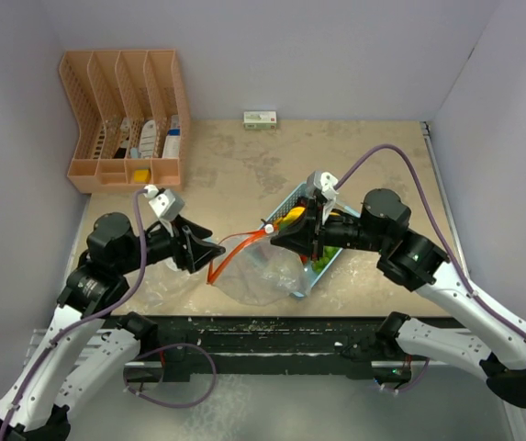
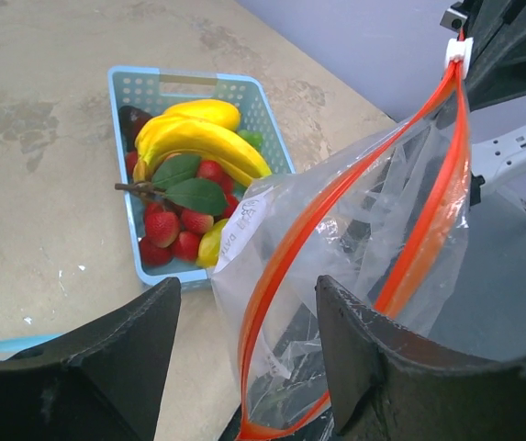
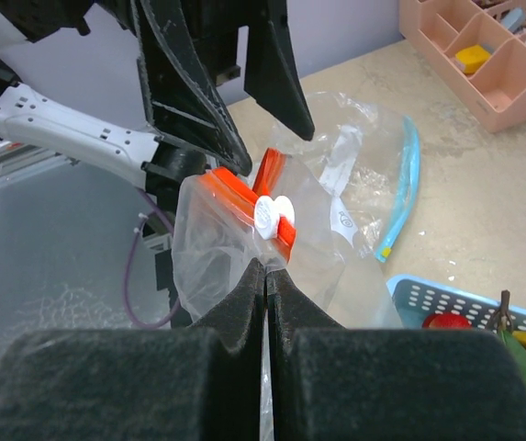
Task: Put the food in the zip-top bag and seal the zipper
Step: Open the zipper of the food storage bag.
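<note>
Well, the right gripper (image 3: 265, 268) is pinched tight on the zip-top bag (image 2: 373, 220), just under its white slider (image 3: 270, 213). The left gripper (image 2: 249, 289) is partly open, with the bag's orange zipper (image 3: 230, 191) between its fingers. The food (image 2: 198, 142) sits in the blue basket (image 2: 134, 81), just right of the bag.
</note>
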